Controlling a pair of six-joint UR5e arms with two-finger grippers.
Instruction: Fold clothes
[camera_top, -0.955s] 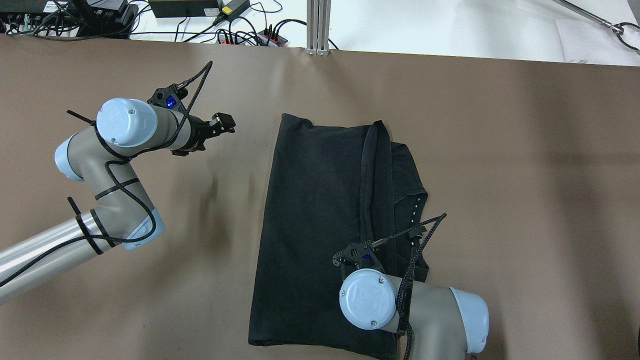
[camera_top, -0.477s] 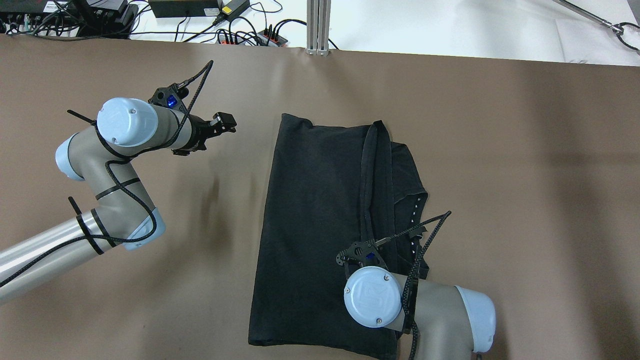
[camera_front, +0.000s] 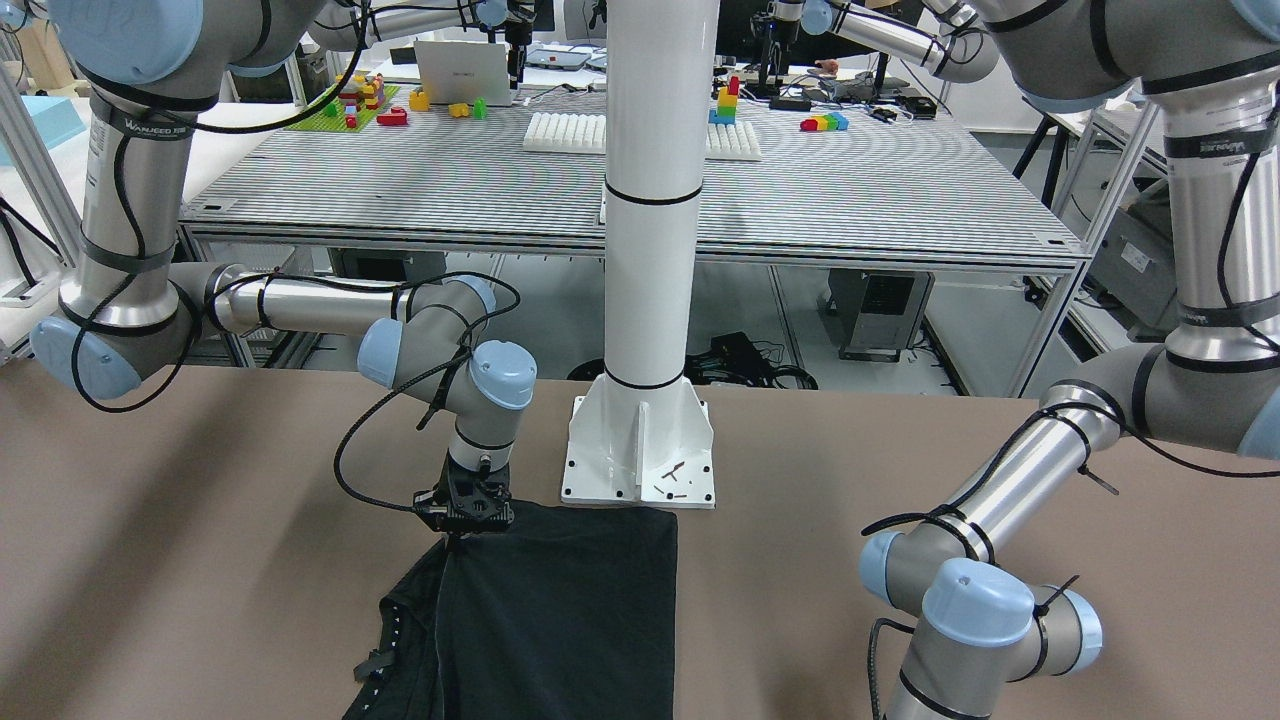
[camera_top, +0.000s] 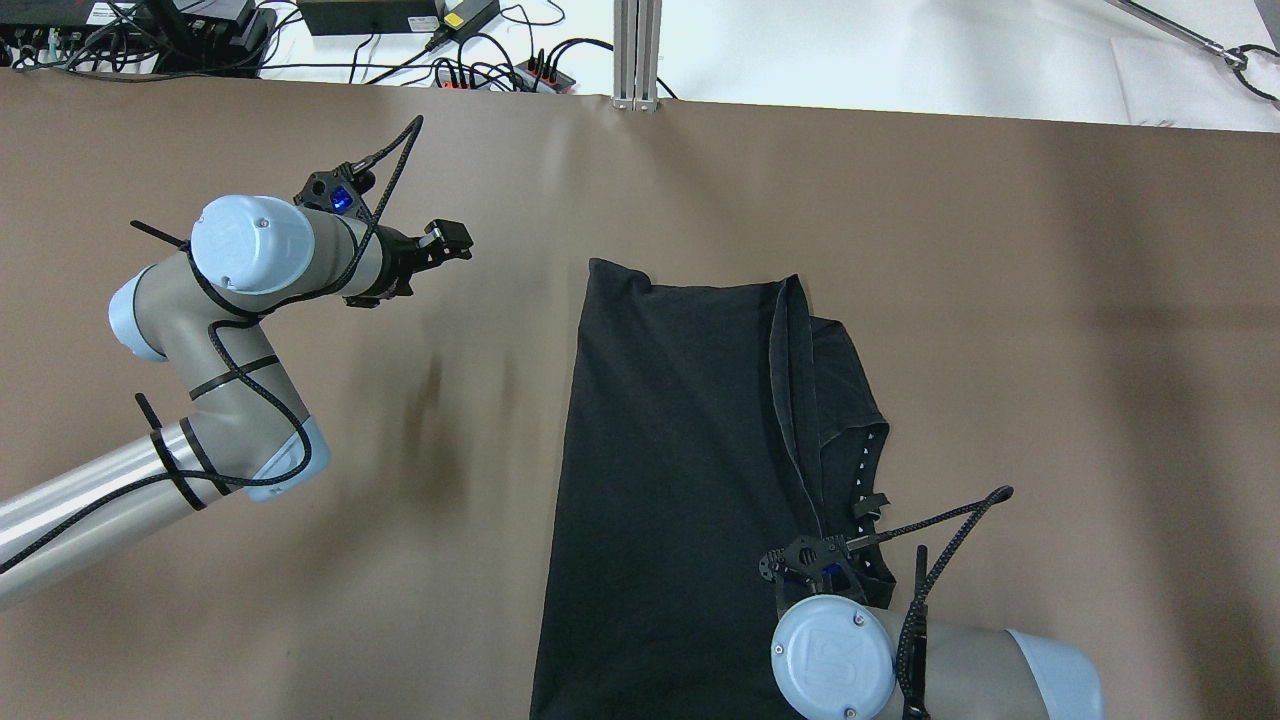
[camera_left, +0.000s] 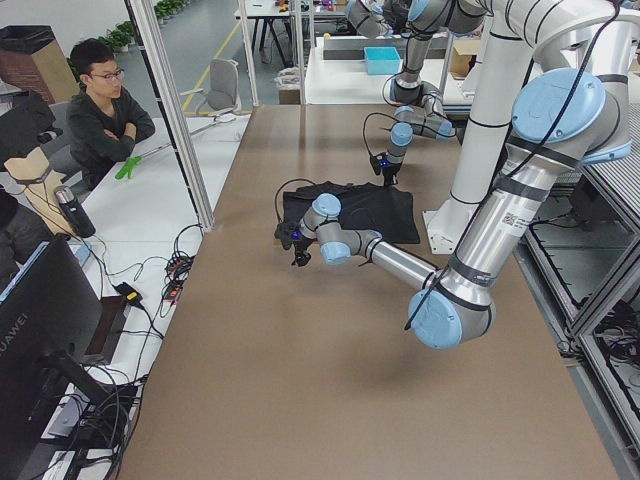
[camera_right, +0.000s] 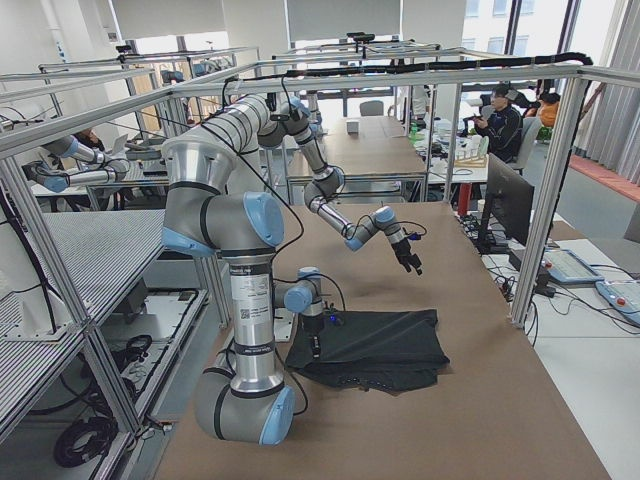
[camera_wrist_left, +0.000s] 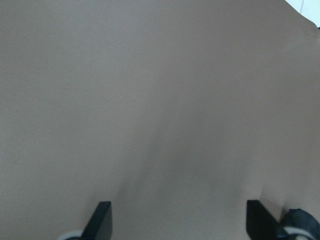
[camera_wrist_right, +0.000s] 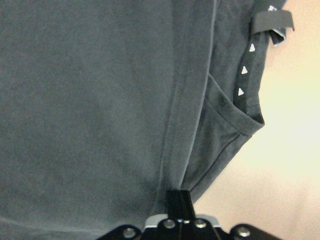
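The clothes are one black garment lying flat on the brown table, with a doubled hem strip and small white dots along its right edge. My right gripper is shut, pinching the hem at the garment's near right part; in the overhead view its fingers are hidden under the wrist. From the front, the right gripper meets the clothes at their corner left of the white post. My left gripper hovers open over bare table, left of the garment, fingers wide apart and holding nothing.
The white post's base stands at the table's robot side, touching the garment's edge. An aluminium post and cables lie beyond the far edge. A seated person is by the table's side. Bare table spreads to the right.
The garment has slid right and toward the robot, dragged by my right gripper, which moved the same way. My left arm has barely moved.
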